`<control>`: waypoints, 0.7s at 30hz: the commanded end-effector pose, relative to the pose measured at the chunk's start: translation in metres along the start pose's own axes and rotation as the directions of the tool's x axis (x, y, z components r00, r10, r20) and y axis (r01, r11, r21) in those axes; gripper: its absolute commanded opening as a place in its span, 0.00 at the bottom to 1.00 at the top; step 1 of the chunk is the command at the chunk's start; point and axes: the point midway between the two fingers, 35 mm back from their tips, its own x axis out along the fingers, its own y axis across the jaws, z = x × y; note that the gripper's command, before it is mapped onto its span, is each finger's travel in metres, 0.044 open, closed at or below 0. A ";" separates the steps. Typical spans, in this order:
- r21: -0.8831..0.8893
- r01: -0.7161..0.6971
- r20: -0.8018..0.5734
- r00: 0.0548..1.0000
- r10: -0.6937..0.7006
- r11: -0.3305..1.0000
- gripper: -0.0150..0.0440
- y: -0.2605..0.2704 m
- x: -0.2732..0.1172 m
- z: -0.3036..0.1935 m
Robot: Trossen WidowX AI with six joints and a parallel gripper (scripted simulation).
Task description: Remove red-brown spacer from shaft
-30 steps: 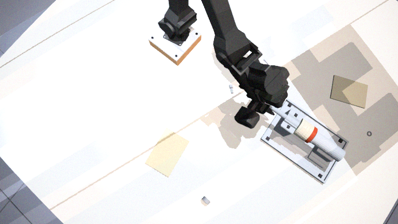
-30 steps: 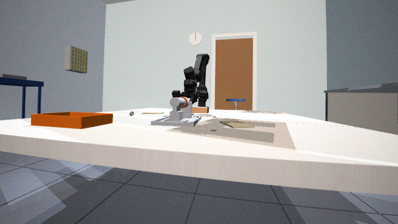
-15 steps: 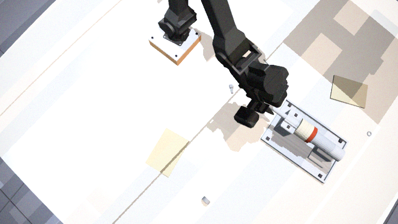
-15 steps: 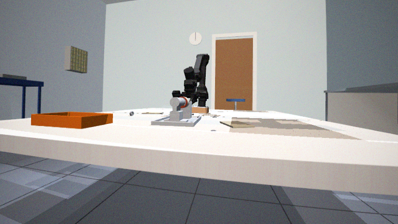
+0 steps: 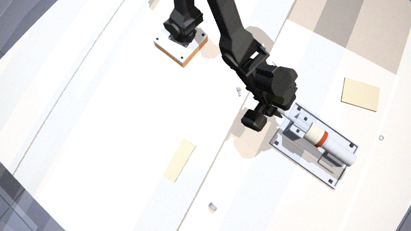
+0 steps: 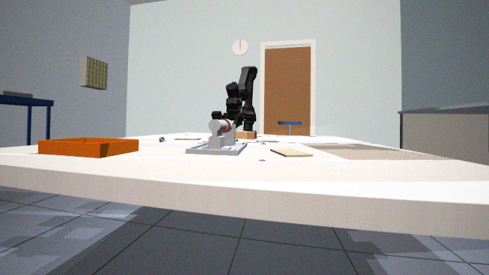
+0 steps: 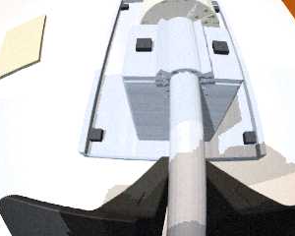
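The red-brown spacer [image 5: 322, 138] [image 6: 226, 125] sits in line on the shaft, against the grey cylindrical housing [image 5: 341, 152] [image 6: 214, 125]. Cream spacers [image 5: 313, 131] [image 7: 179, 11] fill the stretch between it and the near support block [image 5: 298, 125] [image 7: 143, 63]; their joints are hard to make out. The grey shaft [image 5: 284, 113] [image 7: 187, 113] runs out of that block toward the arm. My gripper [image 5: 277, 113] [image 7: 180, 164] is shut on the shaft's free end, one dark finger on each side. The shaft's inner part is hidden by the spacers and housing.
The fixture's base plate [image 5: 303, 166] [image 6: 212, 152] [image 7: 110, 146] has raised rims. A cream panel [image 5: 360, 94] [image 6: 291, 152] [image 7: 21, 48] lies beside it, another panel [image 5: 179, 160] farther off. A small ring [image 5: 381, 137] and metal piece [image 5: 212, 206] lie around. An orange tray [image 6: 70, 148] stands aside.
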 end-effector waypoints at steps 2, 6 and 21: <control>-0.004 -0.001 -0.002 1.000 0.001 1.000 0.25 0.000 -0.001 -0.001; -0.004 -0.001 -0.002 1.000 0.001 1.000 0.25 0.000 -0.001 -0.002; -0.004 -0.001 -0.002 1.000 0.001 1.000 0.25 0.000 -0.002 -0.003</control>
